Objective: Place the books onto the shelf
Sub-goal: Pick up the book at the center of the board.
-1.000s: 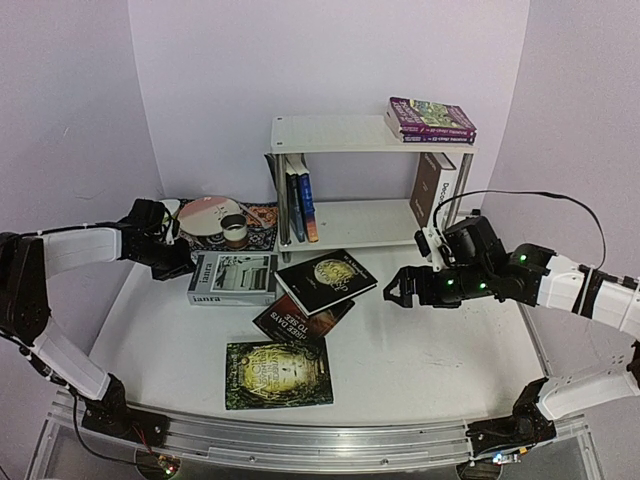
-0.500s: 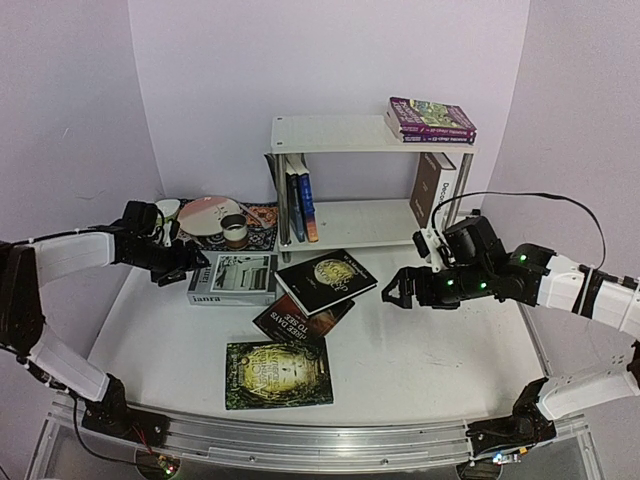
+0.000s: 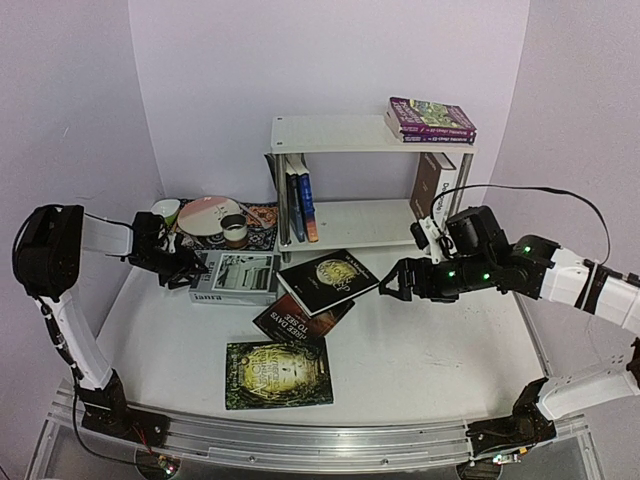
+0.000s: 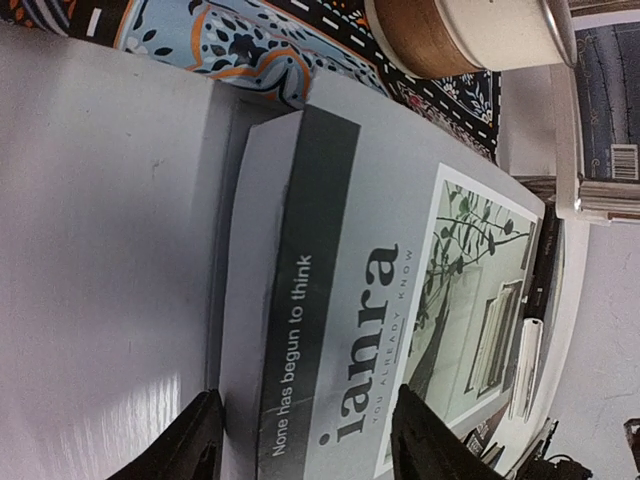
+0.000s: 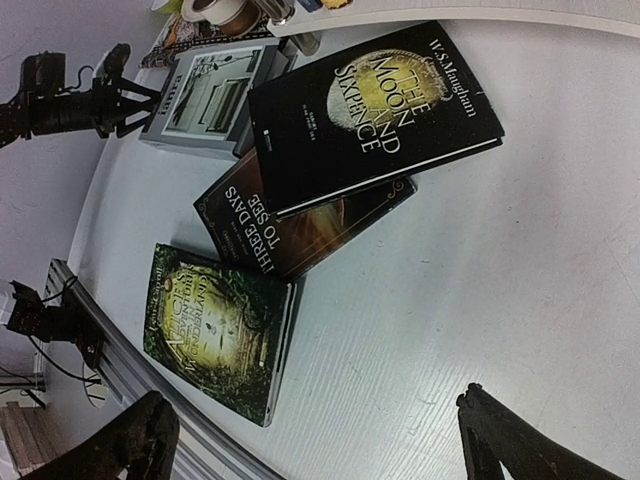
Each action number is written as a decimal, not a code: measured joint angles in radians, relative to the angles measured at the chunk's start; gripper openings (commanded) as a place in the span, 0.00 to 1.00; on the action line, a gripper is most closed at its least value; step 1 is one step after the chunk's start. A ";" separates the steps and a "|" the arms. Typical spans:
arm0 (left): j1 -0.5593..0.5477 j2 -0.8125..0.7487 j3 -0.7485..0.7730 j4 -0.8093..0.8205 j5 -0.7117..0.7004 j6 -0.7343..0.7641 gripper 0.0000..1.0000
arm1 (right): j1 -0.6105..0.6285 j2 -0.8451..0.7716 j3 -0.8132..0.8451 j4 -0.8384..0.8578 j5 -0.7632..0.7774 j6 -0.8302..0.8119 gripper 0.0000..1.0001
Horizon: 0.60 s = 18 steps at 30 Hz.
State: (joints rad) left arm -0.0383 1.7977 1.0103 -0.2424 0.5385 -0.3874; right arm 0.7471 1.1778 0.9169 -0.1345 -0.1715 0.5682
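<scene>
- The table [image 5: 480, 280] is white and smooth, with fine grain lines and a soft sheen.
- The grey book [image 4: 330, 330] has a matt paper cover.
- The black book [image 5: 370, 110] has a smooth, faintly glossy jacket.
- The green book [image 5: 215, 330] has a glossy cover.
- The shelf [image 3: 340, 135] has smooth white boards and shiny chrome metal legs [image 3: 283, 215].
- The patterned mat [image 4: 250, 45] looks like printed cloth.
</scene>
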 measured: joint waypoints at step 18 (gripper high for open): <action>0.033 0.075 0.028 0.087 0.282 -0.067 0.00 | 0.000 0.001 0.010 -0.007 -0.024 0.005 0.98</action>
State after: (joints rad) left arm -0.0055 1.8725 1.0382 -0.1558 0.8204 -0.4545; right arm 0.7471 1.1786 0.9268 -0.1413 -0.1951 0.5728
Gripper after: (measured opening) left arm 0.008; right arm 0.980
